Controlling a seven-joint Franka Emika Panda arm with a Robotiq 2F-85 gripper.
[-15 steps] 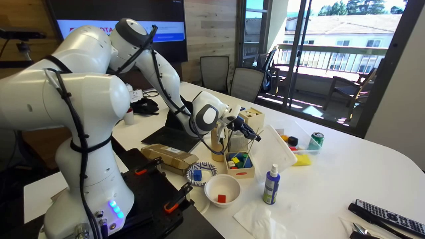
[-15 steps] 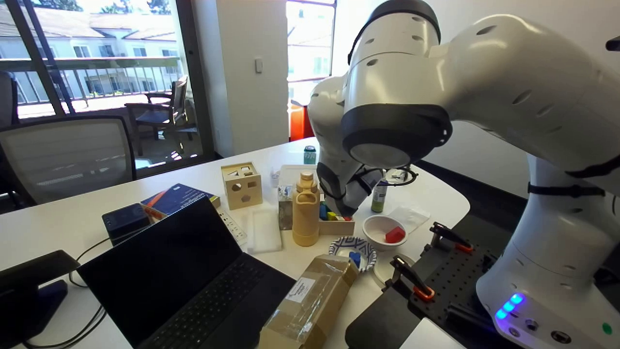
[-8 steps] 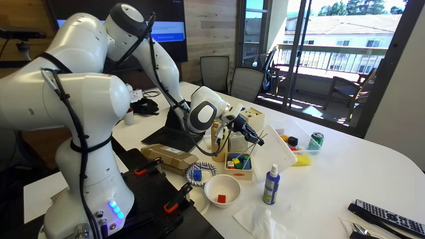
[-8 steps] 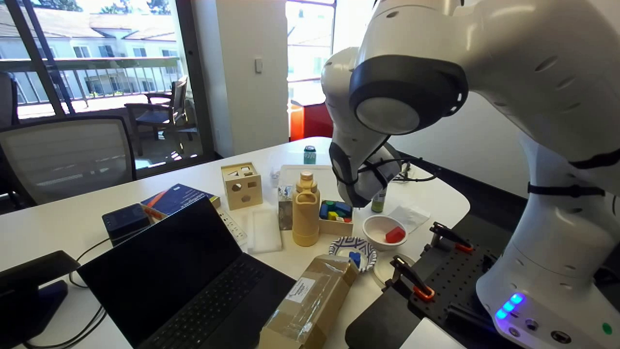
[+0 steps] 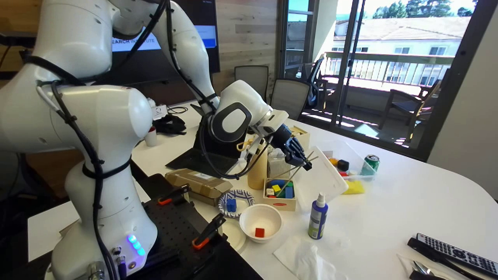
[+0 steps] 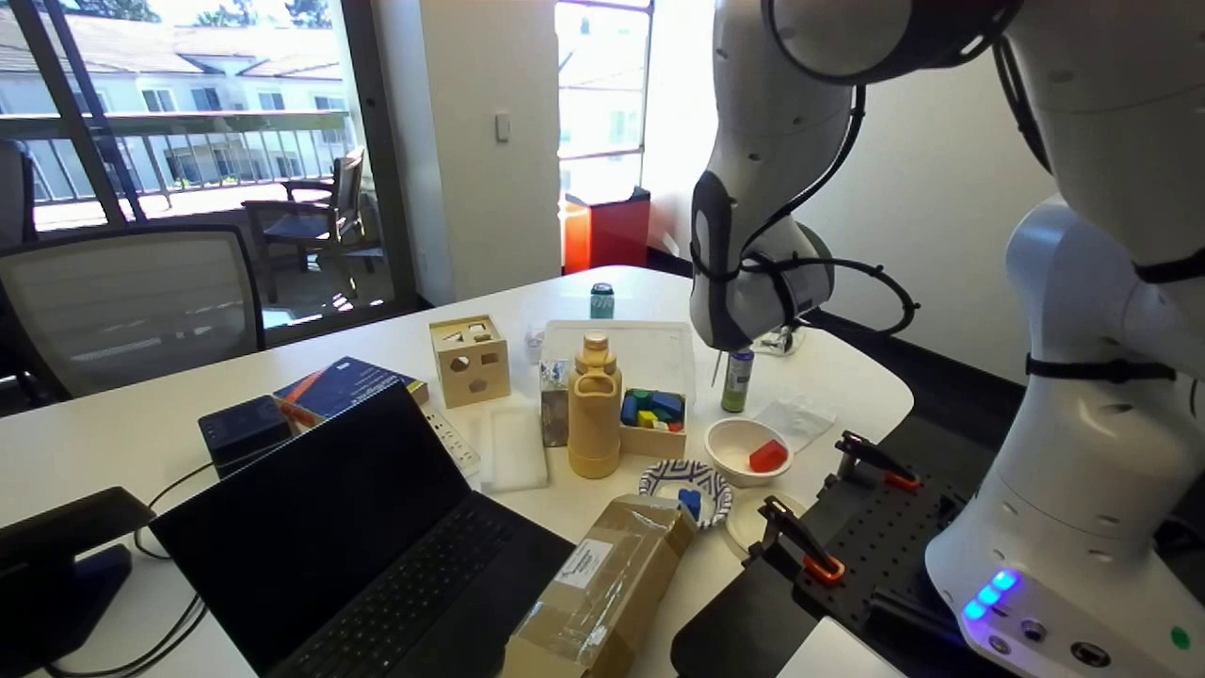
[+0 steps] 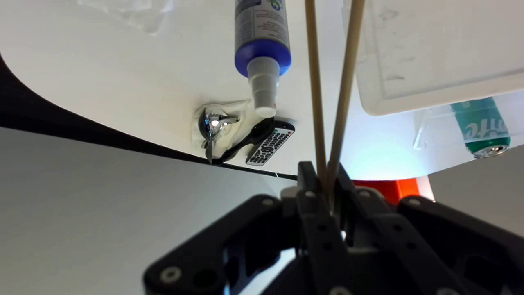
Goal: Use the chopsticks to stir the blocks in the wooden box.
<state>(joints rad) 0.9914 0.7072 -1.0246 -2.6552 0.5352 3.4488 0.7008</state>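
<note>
The claw (image 7: 325, 178) pinches the two chopsticks (image 7: 348, 61) near their upper ends, probably so that the longer part can reach down into the wooden box (image 5: 280, 204). In an exterior view, the visible part of a chopstick (image 6: 716, 369) hangs apart from the box, so no stirring seems to happen now. The blocks to stir (image 6: 667, 407) lie inside the box, whose low walls should keep them from scattering on the surface (image 5: 373, 221).

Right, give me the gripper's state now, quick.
Gripper: closed, holding the chopsticks.
</note>
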